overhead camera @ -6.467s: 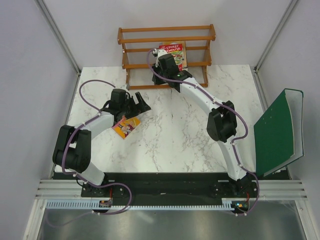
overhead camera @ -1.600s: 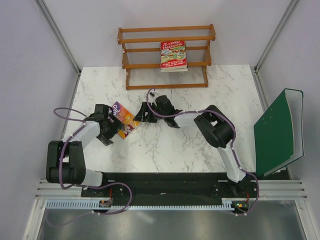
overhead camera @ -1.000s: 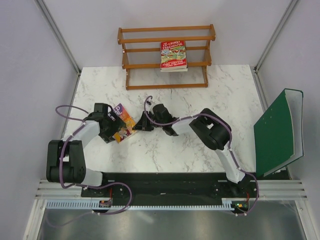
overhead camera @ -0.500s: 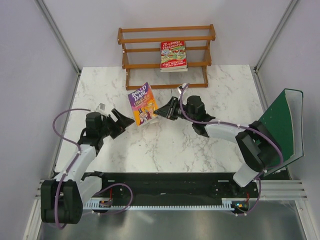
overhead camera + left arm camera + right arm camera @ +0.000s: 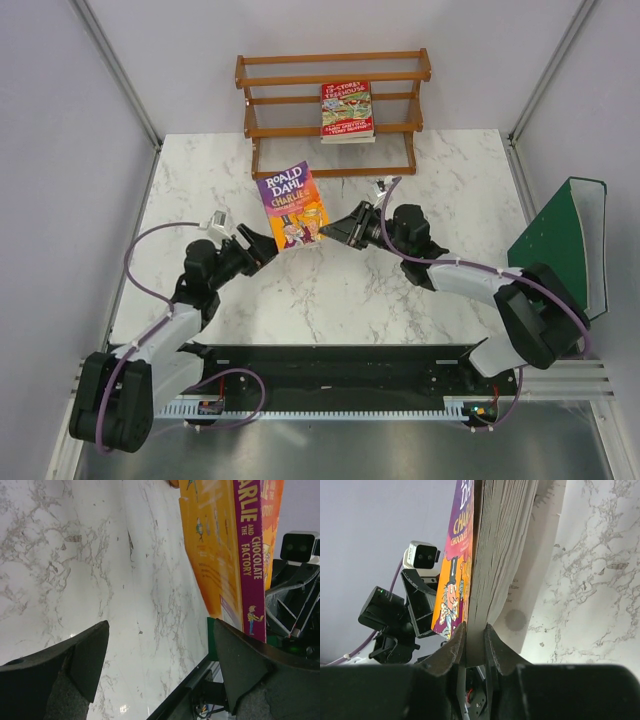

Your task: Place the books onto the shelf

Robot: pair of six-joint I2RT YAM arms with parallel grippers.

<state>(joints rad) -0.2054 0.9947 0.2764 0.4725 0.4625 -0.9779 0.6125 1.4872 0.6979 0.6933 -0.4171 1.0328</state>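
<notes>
Lighting's bright and even from overhead, only soft shadows on the marble worktop (image 5: pixel 330 300). Top view is sharp; in both wrist views the fingers (image 5: pixel 85 652) are dark and blurry up close.

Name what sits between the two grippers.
The Roald Dahl book, its edge clamped by the right gripper; the left gripper stands open beside it. Top view.
</notes>
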